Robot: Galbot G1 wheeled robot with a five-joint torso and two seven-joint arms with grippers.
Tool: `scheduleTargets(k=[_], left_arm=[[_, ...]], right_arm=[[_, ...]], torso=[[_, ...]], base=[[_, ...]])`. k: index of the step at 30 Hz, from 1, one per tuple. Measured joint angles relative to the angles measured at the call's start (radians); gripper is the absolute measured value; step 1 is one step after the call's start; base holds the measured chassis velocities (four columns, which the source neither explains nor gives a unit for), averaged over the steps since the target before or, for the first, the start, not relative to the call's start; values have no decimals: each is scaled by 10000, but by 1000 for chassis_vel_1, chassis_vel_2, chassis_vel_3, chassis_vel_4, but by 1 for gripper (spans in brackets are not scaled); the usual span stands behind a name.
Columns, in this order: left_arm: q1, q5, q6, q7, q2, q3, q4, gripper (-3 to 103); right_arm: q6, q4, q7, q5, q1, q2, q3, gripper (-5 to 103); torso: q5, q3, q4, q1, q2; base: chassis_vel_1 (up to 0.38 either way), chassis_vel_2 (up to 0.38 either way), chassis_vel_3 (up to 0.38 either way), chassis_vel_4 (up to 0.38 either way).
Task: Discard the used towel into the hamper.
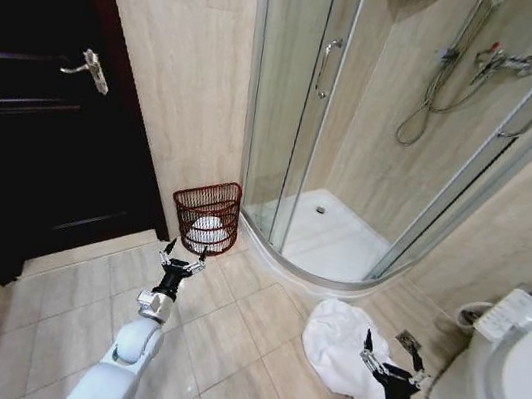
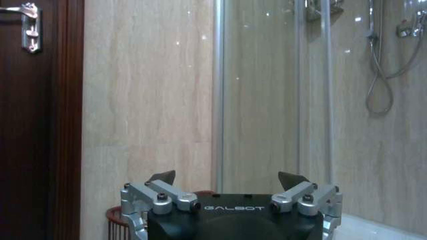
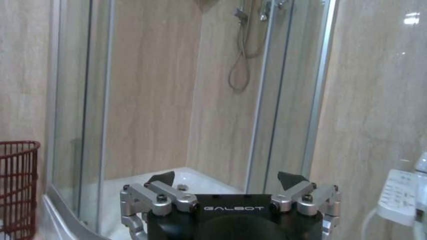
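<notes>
- Task status: not begun in any visible way. The used towel [image 1: 341, 351] lies crumpled on the tiled floor [image 1: 226, 325], well apart from the hamper [image 1: 208, 214], on the side toward the toilet [image 1: 519, 392].
- The hamper stands upright on the floor against the beige wall [image 1: 176, 94], just beside the shower enclosure [image 1: 379, 126]. Something white already lies inside it; what it is cannot be told.
- Left pincer [image 1: 182, 259]: jaws spread, holding nothing. It hovers near the hamper, just in front of it as the head view shows, apart from its rim. The left wrist view has the same pincer [image 2: 227, 178] spread, with the hamper's rim low behind it.
- Right pincer [image 1: 393, 353]: jaws spread, holding nothing. It hangs over the edge of the towel farthest from the hamper; whether it touches the cloth cannot be told. The right wrist view confirms the pincer [image 3: 227, 178] is empty.
- Remaining, by judgement: the whole job, namely grasping the towel, carrying it across to the hamper and releasing it inside.
- Surface: no raised surface is involved; the floor of large pale tiles carries everything.
- Room: a bathroom. A dark door [image 1: 28, 101] with a metal lever handle [image 1: 91, 70] stands on the hamper's far side from the shower. A hand shower and hose [image 1: 436, 85] hang inside the glass.
</notes>
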State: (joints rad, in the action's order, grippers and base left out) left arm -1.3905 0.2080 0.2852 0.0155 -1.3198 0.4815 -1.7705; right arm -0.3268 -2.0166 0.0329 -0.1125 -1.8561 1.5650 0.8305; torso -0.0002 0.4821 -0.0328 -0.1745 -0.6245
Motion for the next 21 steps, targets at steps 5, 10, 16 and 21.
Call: scheduleTargets(k=[5, 10, 16, 21], left_arm=[[28, 4, 1, -4, 28, -39, 17, 100], [255, -94, -10, -10, -58, -302, 274, 100], [513, -181, -177, -12, -185, -619, 443, 100], [599, -181, -281, 6, -203, -651, 482, 100]], right_arm=[[-81, 167, -27, 3, 56, -8, 9, 100], [-109, 250, -113, 15, 126, -35, 90, 100], [-32, 442, -116, -19, 385, -64, 182, 100], [58, 553, -63, -64, 632, -87, 187, 100]], torso=[[3, 0, -3, 1, 0], [4, 0, 1, 1, 0], [5, 2, 2, -5, 1], [2, 0, -5, 0, 0]], base=[[-146, -191, 174, 209], [-241, -230, 227, 248], [-173, -155, 181, 86], [44, -3, 5, 8]])
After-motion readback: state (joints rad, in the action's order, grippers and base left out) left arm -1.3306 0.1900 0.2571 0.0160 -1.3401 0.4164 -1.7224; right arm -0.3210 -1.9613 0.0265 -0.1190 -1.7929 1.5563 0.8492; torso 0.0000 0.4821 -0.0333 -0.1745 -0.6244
